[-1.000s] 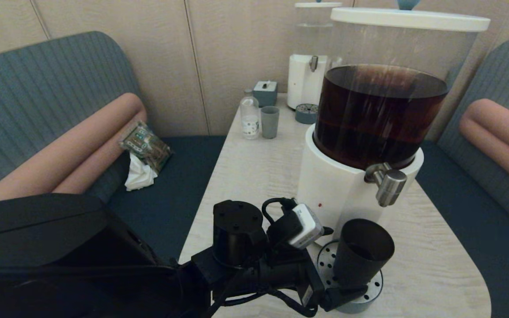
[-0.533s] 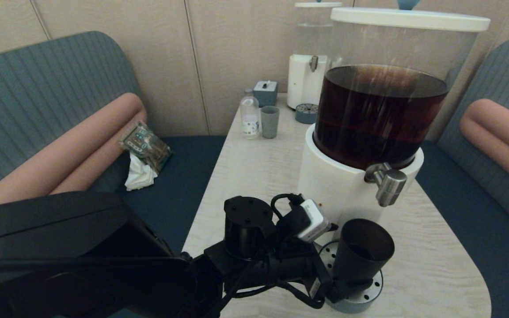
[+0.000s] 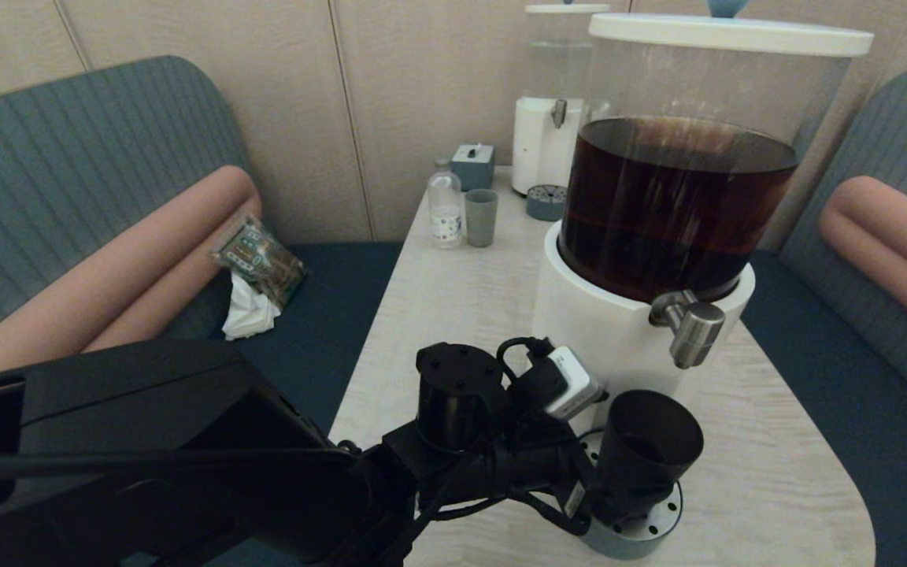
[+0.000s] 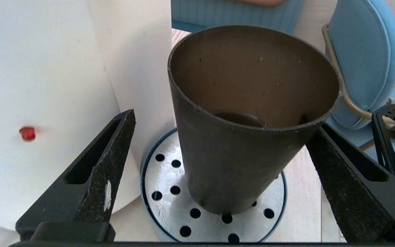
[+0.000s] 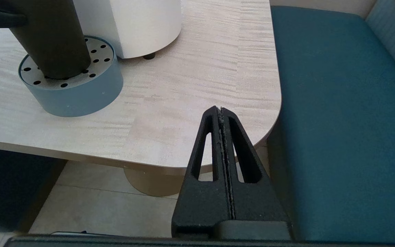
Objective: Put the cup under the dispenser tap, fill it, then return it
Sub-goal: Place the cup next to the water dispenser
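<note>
While the cup (image 3: 646, 449) stands on the perforated drip tray (image 3: 642, 524) in front of the dispenser's white base (image 3: 603, 339), we judge that the main hazard is a knock: our left end effector (image 4: 214, 171) has its fingers spread wide on either side of the cup, and a sideways drift or an uneven close could tip the tall, tapered tumbler off the tray. In the left wrist view one finger seems to graze the cup near its rim while the other stands clear, so a careless closing could push rather than grip. We also reckon the cup sits a little nearer to us than the tap (image 3: 690, 331), so liquid might miss the mouth if it is not nudged under the spout. A little dark liquid shows at the bottom, though we cannot tell how much.

The cup lies between the fingers, unclamped, its base resting on the tray. Our right end effector (image 5: 222, 137) is pressed closed and empty, parked at the near end of the worktop (image 5: 190, 103), with the bench seat (image 5: 338, 120) off to the right.
</note>
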